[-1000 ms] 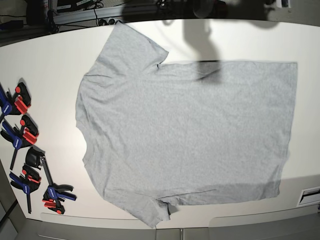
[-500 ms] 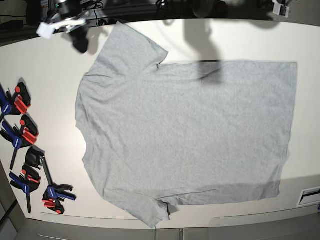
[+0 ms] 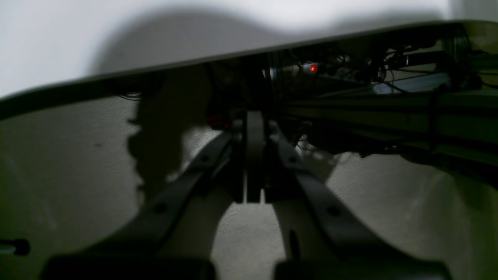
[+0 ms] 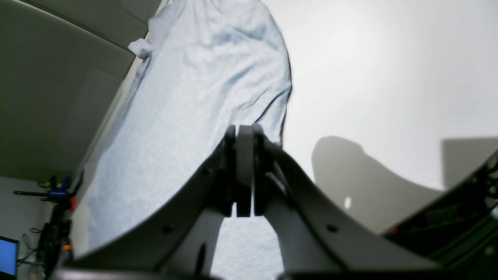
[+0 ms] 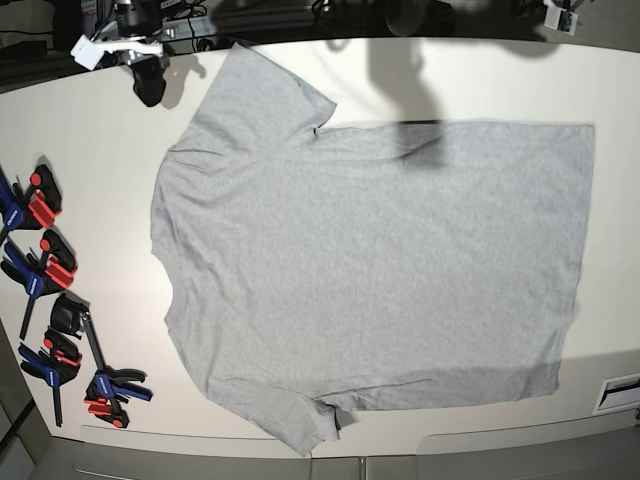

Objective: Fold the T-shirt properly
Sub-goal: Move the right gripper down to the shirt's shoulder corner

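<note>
The T-shirt (image 5: pixel 380 270) lies flat on the white table (image 5: pixel 90 130), light grey, plain side up, collar to the left, hem to the right. My right gripper (image 5: pixel 149 90) hangs over the table's far left corner, a little left of the far sleeve (image 5: pixel 262 90). In the right wrist view the right gripper (image 4: pixel 244 134) is shut with nothing in it, and the T-shirt (image 4: pixel 186 116) stretches away ahead of it. My left gripper (image 3: pixel 255 118) is shut and empty, facing the table's edge (image 3: pixel 116 76) and dark clutter; the T-shirt does not show there.
Several blue, red and black clamps (image 5: pixel 50 300) lie along the table's left edge. A white slotted part (image 5: pixel 620 390) sits at the near right corner. Cables and dark gear (image 5: pixel 190 20) lie beyond the far edge. A bit of the left arm (image 5: pixel 560 14) shows top right.
My right gripper came into the base view at the top left and has drifted slightly left and back. A piece of the left arm appeared at the top right. The T-shirt has not moved.
</note>
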`<action>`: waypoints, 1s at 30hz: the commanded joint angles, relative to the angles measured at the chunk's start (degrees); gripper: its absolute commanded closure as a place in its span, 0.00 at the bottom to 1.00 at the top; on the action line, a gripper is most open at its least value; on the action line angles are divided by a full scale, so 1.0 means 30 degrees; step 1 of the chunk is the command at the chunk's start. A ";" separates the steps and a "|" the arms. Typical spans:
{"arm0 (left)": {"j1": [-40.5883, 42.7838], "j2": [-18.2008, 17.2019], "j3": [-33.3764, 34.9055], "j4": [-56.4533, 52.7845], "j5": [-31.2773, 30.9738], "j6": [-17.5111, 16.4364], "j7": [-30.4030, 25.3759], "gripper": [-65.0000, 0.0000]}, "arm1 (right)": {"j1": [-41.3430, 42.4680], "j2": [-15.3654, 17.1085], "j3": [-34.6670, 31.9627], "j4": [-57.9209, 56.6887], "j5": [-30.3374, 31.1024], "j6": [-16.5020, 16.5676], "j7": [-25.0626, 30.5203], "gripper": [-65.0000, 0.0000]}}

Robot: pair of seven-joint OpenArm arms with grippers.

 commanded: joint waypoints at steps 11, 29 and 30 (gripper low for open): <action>0.0197 0.0015 -0.0124 0.0262 -0.0160 -0.0073 -0.1064 0.90 | -0.0066 0.0051 -0.1916 0.0313 -0.0350 -0.1756 -0.0918 0.53; 0.0204 0.0015 -0.0124 0.0255 -0.0160 -0.0073 -0.0991 0.76 | 0.3446 0.0321 -0.0437 -0.2761 -0.1209 -0.2135 -0.1202 0.54; 0.0204 0.0015 -0.0124 0.0255 -0.0160 -0.0073 -0.0984 0.76 | 0.3614 0.0466 -0.0095 -0.2761 -0.1217 -0.2135 -0.1209 0.54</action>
